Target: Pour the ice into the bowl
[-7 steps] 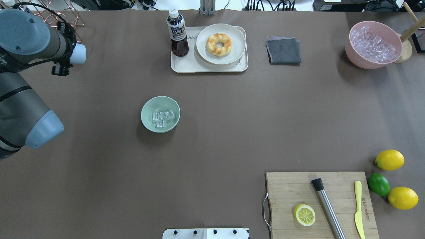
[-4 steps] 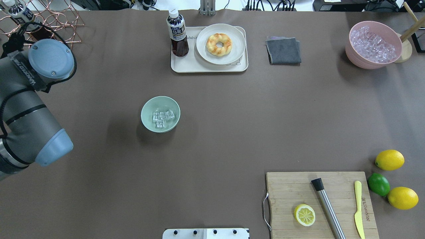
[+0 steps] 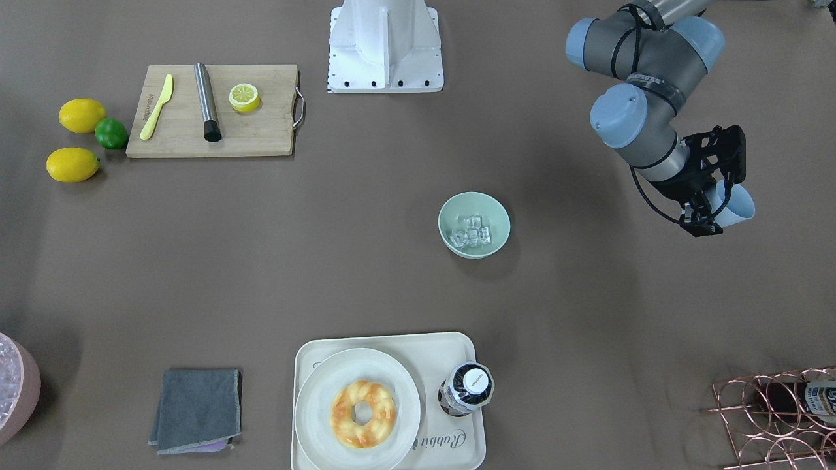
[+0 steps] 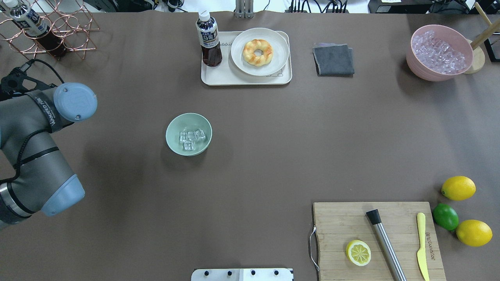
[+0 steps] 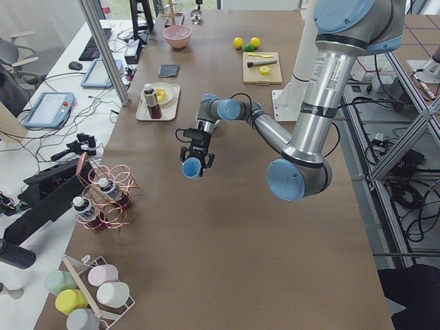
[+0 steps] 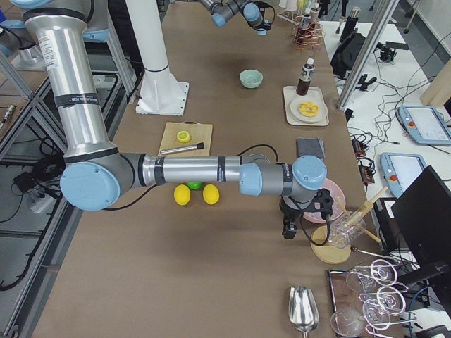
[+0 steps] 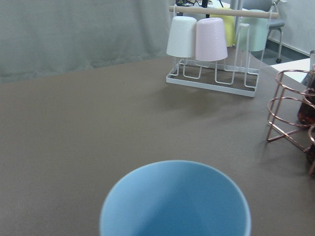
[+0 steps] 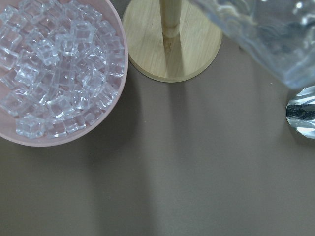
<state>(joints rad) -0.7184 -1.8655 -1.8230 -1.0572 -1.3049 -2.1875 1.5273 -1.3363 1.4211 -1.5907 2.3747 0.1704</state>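
The pale mint-green bowl (image 4: pixel 170 132) stands left of the table's middle with a few clear ice cubes (image 4: pixel 191 137) in it. Both also show in the front view, the bowl (image 3: pixel 450 215) and the ice (image 3: pixel 473 235). My left gripper (image 3: pixel 715 196) is shut on a light blue cup (image 3: pixel 739 205), held tilted on its side above the table, well apart from the bowl. The left wrist view shows the cup's rim and inside (image 7: pixel 174 201) with no ice. In the overhead view the arm hides this gripper. My right gripper (image 6: pixel 290 225) hangs beside the pink tub; it is open.
A pink tub of ice (image 4: pixel 441 52) stands far right, by a wooden stand (image 8: pixel 170 44). A tray (image 4: pixel 218 78) holds a bottle and a doughnut plate. There is a grey cloth (image 4: pixel 334 58), a cutting board (image 4: pixel 336 218), a copper rack (image 4: pixel 50 27) and a cup rack (image 7: pixel 216 49).
My left arm has swung back toward the robot's side with the cup. The cup has left the overhead view and the copper rack is uncovered. Bowl and ice have not moved.
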